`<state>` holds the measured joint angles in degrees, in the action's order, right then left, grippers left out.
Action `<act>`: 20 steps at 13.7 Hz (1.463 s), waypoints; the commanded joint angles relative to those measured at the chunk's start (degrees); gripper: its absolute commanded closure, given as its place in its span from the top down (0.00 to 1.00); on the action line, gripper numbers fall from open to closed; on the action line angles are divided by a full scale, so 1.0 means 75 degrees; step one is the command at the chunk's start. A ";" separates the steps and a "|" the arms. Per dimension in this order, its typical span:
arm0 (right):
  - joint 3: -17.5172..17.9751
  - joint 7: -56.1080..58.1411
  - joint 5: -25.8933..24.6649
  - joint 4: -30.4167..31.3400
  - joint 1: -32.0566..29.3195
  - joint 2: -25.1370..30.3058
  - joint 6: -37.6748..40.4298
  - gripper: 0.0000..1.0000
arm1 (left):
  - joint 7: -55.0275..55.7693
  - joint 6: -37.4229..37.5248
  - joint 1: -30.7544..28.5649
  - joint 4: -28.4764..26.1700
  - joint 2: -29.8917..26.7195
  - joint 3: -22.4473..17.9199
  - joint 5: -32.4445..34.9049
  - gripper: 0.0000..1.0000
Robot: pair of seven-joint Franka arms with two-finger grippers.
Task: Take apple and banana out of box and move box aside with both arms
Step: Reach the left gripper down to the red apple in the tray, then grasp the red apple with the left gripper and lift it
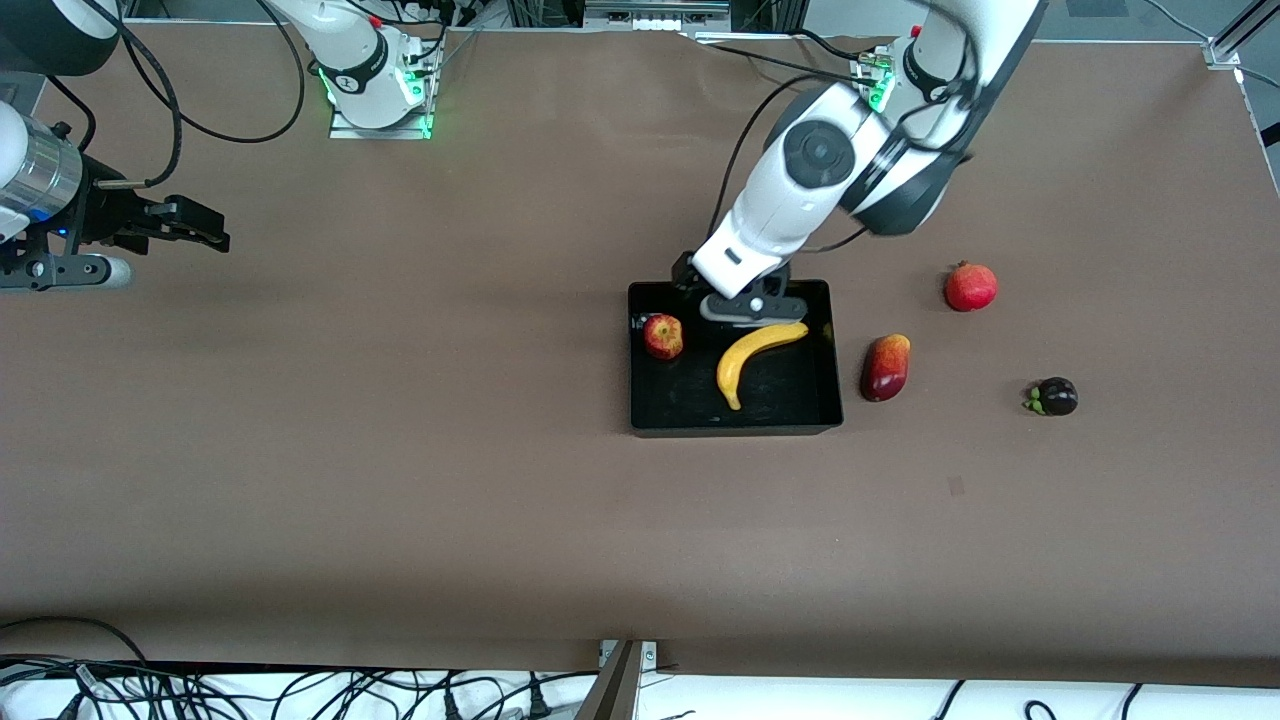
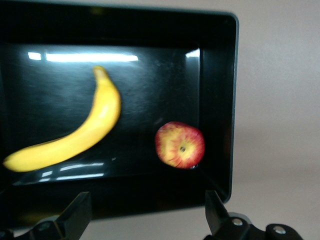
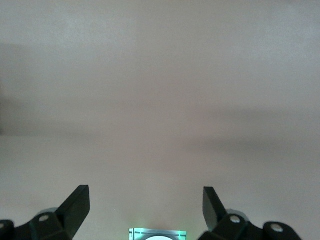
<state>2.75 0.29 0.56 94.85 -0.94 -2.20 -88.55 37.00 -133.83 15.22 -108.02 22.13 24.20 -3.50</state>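
A: Where is the right gripper point(image 1: 215, 238)?
B: It hangs in the air over bare brown table point(image 1: 400, 480), well away from the black glossy open-topped plastic bin point(image 1: 735, 425), toward the right arm's end. Its fingers point(image 3: 75, 205) are spread wide with nothing between them; that arm waits.

A: And inside the black bin?
B: A small round red-and-yellow speckled apple point(image 1: 663, 336) lies by the bin's wall on the right arm's side. Beside it, about mid-bin, lies a long curved yellow banana point(image 1: 755, 358), apart from the apple.

A: The left gripper?
B: The left gripper point(image 1: 752, 306) is over the bin's edge nearest the robot bases, just above the banana's upper end. Its fingers point(image 2: 77, 215) stand apart, holding nothing; the wrist view shows the bin wall between them.

A: Anything outside the bin?
B: Three fruits, all toward the left arm's end from the bin. An oblong red-and-yellow fruit point(image 1: 886, 367) lies just beside the bin wall. A round red pomegranate point(image 1: 971, 286) sits farther from the front camera than that one. A small dark purple round fruit with a green stalk point(image 1: 1053, 397) lies farthest from the bin.
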 commanded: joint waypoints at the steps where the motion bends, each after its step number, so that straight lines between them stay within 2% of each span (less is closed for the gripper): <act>1: -0.0027 -0.0027 0.0136 -0.0154 0.0020 -0.0058 0.0099 1.00 | 0.0070 -0.0459 0.0256 0.0246 0.0680 -0.0062 -0.0037 1.00; 5: -0.0039 -0.0027 0.0136 -0.0154 0.0020 -0.0058 0.0122 1.00 | 0.0082 -0.0917 0.0548 0.0514 0.1231 -0.0179 -0.0013 1.00; 9: -0.0039 -0.0027 0.0136 -0.0154 0.0020 -0.0058 0.0123 1.00 | 0.0094 -0.1561 0.0912 0.0668 0.1770 -0.0542 0.0010 1.00; 14: -0.0039 -0.0027 0.0136 -0.0154 0.0020 -0.0058 0.0134 1.00 | 0.0094 -0.1726 0.1076 0.0668 0.2029 -0.0554 0.0092 1.00; 19: -0.0039 -0.0027 0.0136 -0.0143 0.0009 -0.0058 0.0146 1.00 | 0.0094 -0.1949 0.1112 0.0668 0.2252 -0.0624 0.0595 1.00; 20: -0.0039 -0.0027 0.0136 -0.0143 0.0009 -0.0058 0.0146 1.00 | 0.0094 -0.1949 0.1112 0.0668 0.2252 -0.0648 0.0747 0.88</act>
<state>2.74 0.28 0.57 94.85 -0.94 -2.23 -88.45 37.04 -148.22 22.80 -104.51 37.97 20.37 -0.49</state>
